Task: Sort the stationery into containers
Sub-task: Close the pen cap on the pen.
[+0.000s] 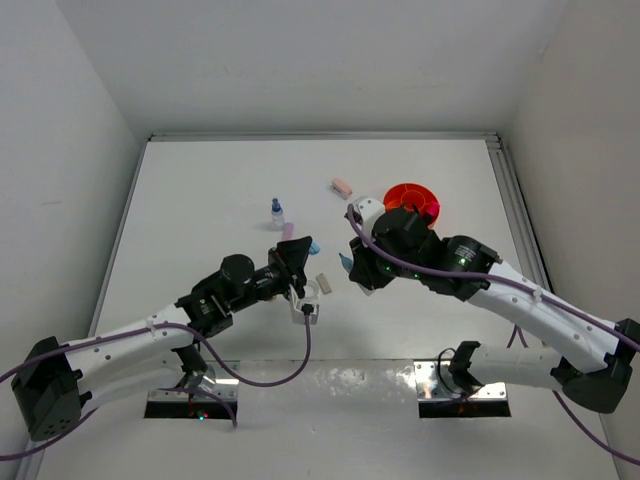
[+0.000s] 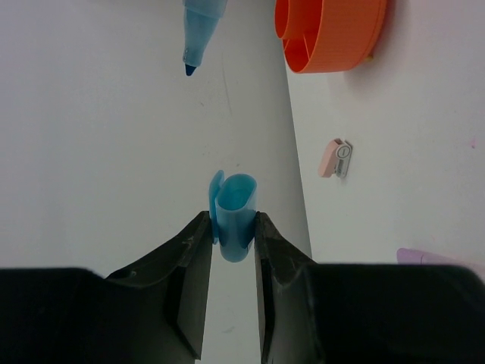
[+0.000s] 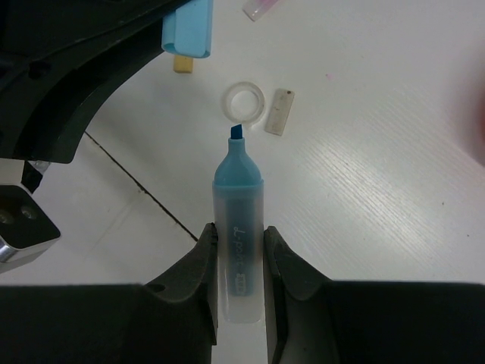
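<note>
My left gripper (image 2: 232,221) is shut on a light blue cap (image 2: 235,199), held above the table; in the top view this gripper (image 1: 300,256) is at mid-table. My right gripper (image 3: 239,232) is shut on an uncapped light blue highlighter (image 3: 238,189), tip pointing away toward the cap (image 3: 188,26). In the top view the right gripper (image 1: 353,268) faces the left one, a short gap apart. The highlighter tip (image 2: 198,34) shows at the top of the left wrist view. The round orange tub (image 1: 412,199) with dividers stands behind the right gripper.
A pink stapler (image 1: 342,188) lies left of the tub. A blue-capped bottle (image 1: 277,210) and a pale pink stick (image 1: 288,230) lie behind the left gripper. A clear tape ring (image 3: 243,101) and a beige eraser (image 3: 279,121) lie below the grippers. Walls enclose the table.
</note>
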Controlling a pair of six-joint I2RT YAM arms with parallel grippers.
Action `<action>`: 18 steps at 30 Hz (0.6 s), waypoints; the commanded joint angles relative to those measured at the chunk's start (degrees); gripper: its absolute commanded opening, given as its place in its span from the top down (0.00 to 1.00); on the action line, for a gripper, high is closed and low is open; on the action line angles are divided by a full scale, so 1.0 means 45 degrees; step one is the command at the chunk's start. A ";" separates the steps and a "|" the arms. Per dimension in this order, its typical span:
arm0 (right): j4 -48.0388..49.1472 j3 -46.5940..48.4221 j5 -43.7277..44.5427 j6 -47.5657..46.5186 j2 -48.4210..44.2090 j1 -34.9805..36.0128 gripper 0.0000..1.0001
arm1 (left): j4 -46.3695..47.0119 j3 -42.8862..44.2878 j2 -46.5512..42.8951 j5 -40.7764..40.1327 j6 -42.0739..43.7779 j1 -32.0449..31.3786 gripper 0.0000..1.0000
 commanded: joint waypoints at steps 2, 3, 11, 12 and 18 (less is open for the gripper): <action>-0.0072 0.0820 -0.0002 0.0059 0.0116 0.0095 1.00 | 0.0655 0.0018 -0.0299 -0.0131 0.0543 -0.0003 1.00; -0.0131 0.0918 -0.0002 0.0058 0.0194 0.0095 1.00 | 0.0636 0.0018 -0.0338 -0.0170 0.0640 -0.0003 1.00; -0.0308 0.1269 -0.0080 0.0175 0.0448 0.0114 1.00 | 0.0636 -0.0255 -0.0690 -0.0288 0.1188 -0.0003 1.00; -0.0327 0.1367 -0.0119 0.0156 0.0506 0.0134 1.00 | 0.0636 -0.0217 -0.0709 -0.0346 0.1227 0.0016 1.00; -0.0970 0.2205 -0.0158 0.0098 0.1073 0.0192 1.00 | 0.0596 -0.0391 -0.0905 -0.0366 0.1577 -0.0042 1.00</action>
